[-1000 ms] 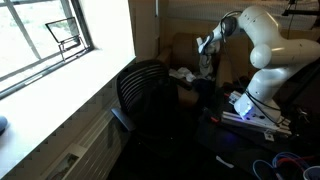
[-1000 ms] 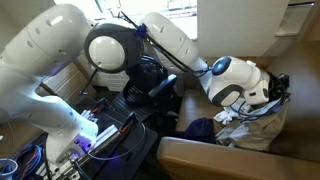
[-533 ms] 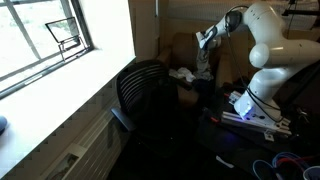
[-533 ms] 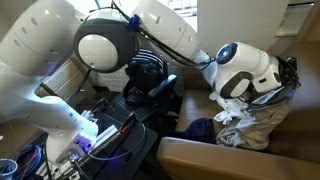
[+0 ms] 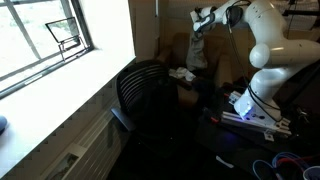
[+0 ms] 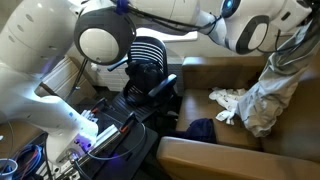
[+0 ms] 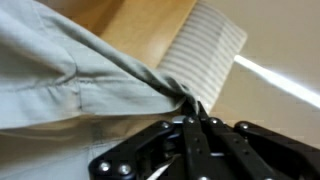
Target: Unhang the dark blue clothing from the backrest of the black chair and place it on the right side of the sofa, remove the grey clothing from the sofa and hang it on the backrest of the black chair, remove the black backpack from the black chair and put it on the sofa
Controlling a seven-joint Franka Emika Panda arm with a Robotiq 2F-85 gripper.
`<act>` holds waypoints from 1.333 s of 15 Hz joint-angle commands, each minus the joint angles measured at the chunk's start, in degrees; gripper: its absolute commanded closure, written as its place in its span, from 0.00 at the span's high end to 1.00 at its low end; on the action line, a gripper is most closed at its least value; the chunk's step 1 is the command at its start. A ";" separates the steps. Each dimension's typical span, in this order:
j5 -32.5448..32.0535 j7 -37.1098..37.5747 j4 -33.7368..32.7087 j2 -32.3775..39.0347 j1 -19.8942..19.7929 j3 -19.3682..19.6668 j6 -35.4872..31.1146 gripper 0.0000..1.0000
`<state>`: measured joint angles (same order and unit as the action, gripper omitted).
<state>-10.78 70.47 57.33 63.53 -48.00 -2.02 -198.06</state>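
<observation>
White glossy arm [image 6: 45, 75], rounded shells, dark joint rings; black fingers [image 7: 203, 140].

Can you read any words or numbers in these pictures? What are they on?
No text can be read anywhere.
The white robot arm shows no legible label.
The white box with the purple light is too blurred to tell.
The grey clothing pinched in the fingers looks plain.

Bare stretch of sofa [image 6: 200, 78] between black chair [image 6: 150, 48] and dangling grey clothing [image 6: 268, 95]
</observation>
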 commanded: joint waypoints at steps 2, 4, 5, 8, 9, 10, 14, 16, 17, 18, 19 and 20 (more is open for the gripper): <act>-12.64 -0.19 -6.89 -2.61 -0.62 -12.36 -0.01 0.01; -11.87 0.24 -6.87 -1.74 -0.02 -10.79 0.09 0.03; -14.04 0.25 -8.49 -1.42 -0.13 -13.89 0.23 0.03; -15.08 0.18 -9.94 -0.58 -0.37 -15.82 0.22 0.01; -18.92 0.52 -10.90 -0.17 -1.28 -20.57 0.22 0.01; -23.88 0.69 -11.25 -0.23 -2.10 -25.48 0.13 0.01; -40.51 1.72 -3.04 -7.87 -3.38 -38.37 0.12 0.01; -47.33 2.92 2.06 -12.00 -4.95 -45.15 0.19 0.01; -50.26 4.00 4.67 -14.01 -5.87 -48.39 0.27 0.01; -54.07 5.59 6.78 -15.25 -7.13 -52.59 0.69 0.01; -57.94 7.38 9.13 -16.23 -8.53 -56.36 1.06 0.01; -61.81 9.70 11.67 -17.15 -10.01 -60.09 1.61 0.01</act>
<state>-64.30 75.08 57.74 51.91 -51.34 -53.63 -197.54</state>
